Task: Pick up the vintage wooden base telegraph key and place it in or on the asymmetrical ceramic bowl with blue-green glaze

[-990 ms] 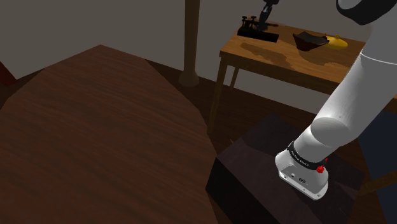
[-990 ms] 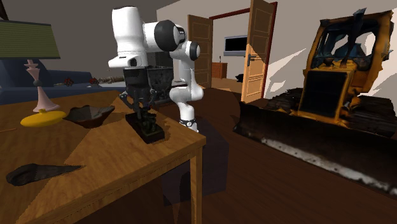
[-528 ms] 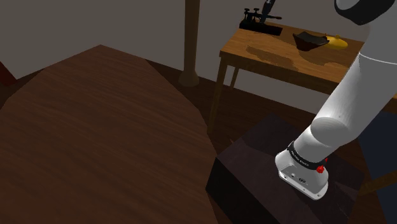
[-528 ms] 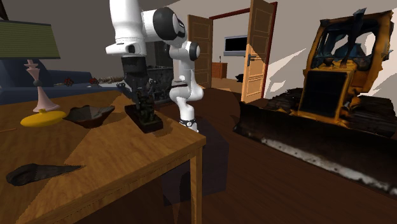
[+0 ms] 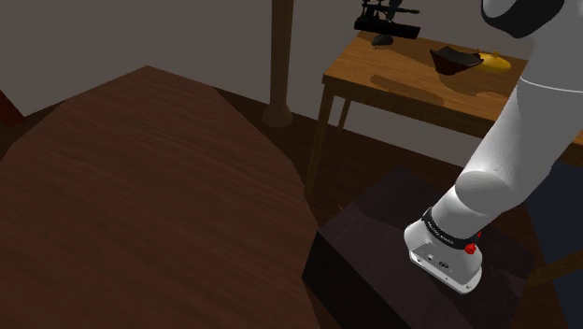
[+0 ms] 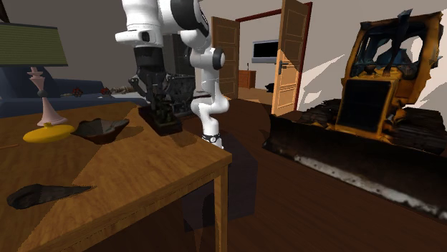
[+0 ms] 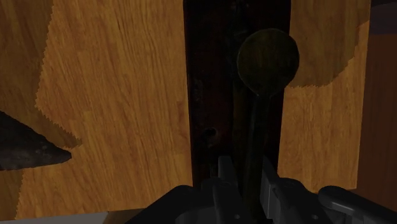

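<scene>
- The end effector [image 7: 245, 184] is clenched on the telegraph key [image 6: 166, 123]. In the wrist view its two black fingers clasp the key's thin lever, and the round knob [image 7: 268, 60] lies ahead of them.
- The key hangs clear of the wooden counter [image 6: 143, 179]. In the shoulder view its shadow falls on the counter top below it.
- I judge the first half of the task done, since the key is both grasped and raised.
- The bowl [image 6: 100, 129] is dark and shallow with an uneven rim, and no blue-green shows on it. It sits on the counter touching or just beside a yellow disc [image 6: 48, 133]. It is near the key but apart from it, and nothing appears to lie in it.
- Still to do: carry the key over the bowl, lower it and let go.
- No brand or writing can be read. The dark band round the foot of the arm [image 5: 504, 159] may carry pale lettering, but it is too small to make out.
</scene>
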{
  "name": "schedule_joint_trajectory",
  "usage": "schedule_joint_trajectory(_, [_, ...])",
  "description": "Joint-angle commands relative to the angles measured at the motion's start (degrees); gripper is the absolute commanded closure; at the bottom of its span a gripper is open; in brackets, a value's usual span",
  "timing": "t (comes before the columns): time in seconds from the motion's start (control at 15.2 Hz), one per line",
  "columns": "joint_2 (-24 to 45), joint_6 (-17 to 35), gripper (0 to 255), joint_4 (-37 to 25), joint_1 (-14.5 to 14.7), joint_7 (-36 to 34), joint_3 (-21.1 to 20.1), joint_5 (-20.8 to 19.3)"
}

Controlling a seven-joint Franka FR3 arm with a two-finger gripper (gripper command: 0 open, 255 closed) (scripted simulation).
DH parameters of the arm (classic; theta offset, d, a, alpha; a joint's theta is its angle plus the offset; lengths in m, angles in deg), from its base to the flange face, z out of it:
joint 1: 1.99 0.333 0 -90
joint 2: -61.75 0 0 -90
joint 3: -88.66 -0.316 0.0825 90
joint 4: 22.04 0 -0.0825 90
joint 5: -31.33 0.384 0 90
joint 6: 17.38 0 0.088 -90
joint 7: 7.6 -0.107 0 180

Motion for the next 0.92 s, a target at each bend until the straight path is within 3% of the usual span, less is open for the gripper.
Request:
schedule_joint_trajectory(0.0, [0.73, -1.86, 255, -2.53, -0.37, 0.03, 0.07, 0.39])
schedule_joint_trajectory(0.26, [2.74, -5.78, 255, -8.26, -1.45, 0.21, 0.22, 1.47])
schedule_joint_trajectory(0.86, [0.2, -6.36, 255, -5.43, -8.41, 11.46, 4.29, 1.43])
